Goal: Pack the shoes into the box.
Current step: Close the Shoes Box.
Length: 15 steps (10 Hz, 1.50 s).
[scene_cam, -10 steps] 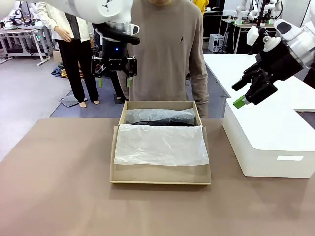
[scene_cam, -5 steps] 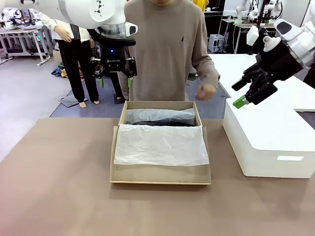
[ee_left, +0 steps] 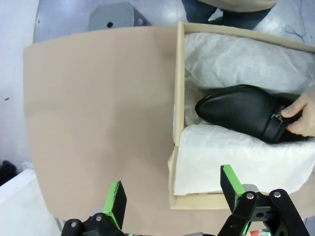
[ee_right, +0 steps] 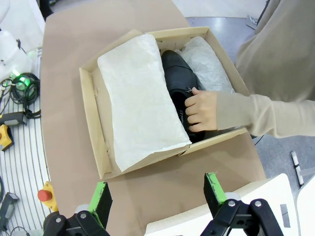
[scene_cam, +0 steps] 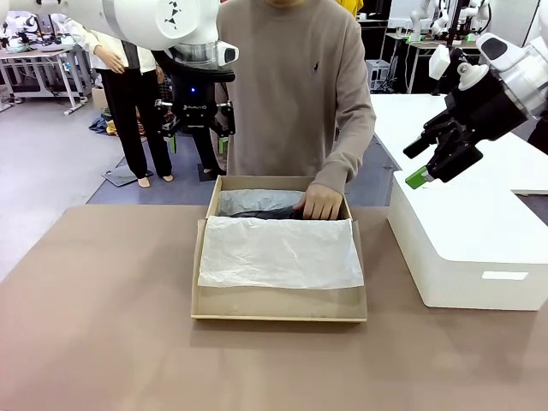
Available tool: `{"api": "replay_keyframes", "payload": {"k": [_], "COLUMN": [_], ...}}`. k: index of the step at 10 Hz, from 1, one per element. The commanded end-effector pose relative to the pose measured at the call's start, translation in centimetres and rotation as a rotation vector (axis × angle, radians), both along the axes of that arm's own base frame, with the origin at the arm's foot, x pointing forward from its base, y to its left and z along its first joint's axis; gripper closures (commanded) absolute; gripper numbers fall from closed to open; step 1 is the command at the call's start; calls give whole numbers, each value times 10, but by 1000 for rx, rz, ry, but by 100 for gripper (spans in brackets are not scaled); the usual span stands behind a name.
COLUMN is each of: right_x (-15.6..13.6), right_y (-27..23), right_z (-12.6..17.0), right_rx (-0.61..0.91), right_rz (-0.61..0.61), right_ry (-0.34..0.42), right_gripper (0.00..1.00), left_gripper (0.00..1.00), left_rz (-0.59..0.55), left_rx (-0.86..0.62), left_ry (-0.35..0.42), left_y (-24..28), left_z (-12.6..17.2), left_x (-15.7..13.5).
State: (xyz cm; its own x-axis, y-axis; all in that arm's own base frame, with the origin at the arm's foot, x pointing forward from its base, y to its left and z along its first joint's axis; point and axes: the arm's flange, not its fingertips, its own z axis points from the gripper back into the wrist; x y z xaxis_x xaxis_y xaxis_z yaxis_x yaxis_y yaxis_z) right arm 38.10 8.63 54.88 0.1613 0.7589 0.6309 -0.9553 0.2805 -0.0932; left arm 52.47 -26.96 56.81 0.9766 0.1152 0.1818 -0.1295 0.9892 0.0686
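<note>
Person's hand [scene_cam: 323, 203] now reaches shoes [ee_left: 241, 110] in box [scene_cam: 278, 305].

Person's hand [scene_cam: 322, 203] now on shoe [ee_left: 241, 110]

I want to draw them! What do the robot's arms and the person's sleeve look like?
The left arm and right arm are round and white. The left gripper and right gripper are black, their fingers tipped with green pads. The person's sleeve is beige knit.
</note>
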Motion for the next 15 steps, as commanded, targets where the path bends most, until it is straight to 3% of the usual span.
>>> {"api": "replay_keyframes", "payload": {"k": [1, 3, 8, 9, 12, 13, 15], "right_x": [2, 2, 2, 2, 2, 2, 2], "right_y": [-1, -1, -1, -1, -1, -1, -1], "right_z": [0, 0, 0, 0, 0, 0, 0], "right_rx": [26, 26, 26, 26, 26, 26, 26], "right_rz": [27, 27, 27, 27, 27, 27, 27], "right_ry": [-13, -13, -13, -13, -13, -13, -13], "right_gripper": [0, 0, 0, 0, 0, 0, 0], "left_gripper": [0, 0, 0, 0, 0, 0, 0], "left_rz": [-75, -280, -821, -890, -1264, -1400, -1544], "left_rx": [31, 69, 135, 160, 227, 214, 167], "left_ry": [-22, -95, -81, -54, -43, -85, -128], "left_y": [28, 68, 147, 156, 176, 178, 173], "left_z": [-1, -4, -5, -5, -15, -18, -21], "left_x": [0, -4, 0, 4, 10, 7, 5]}}
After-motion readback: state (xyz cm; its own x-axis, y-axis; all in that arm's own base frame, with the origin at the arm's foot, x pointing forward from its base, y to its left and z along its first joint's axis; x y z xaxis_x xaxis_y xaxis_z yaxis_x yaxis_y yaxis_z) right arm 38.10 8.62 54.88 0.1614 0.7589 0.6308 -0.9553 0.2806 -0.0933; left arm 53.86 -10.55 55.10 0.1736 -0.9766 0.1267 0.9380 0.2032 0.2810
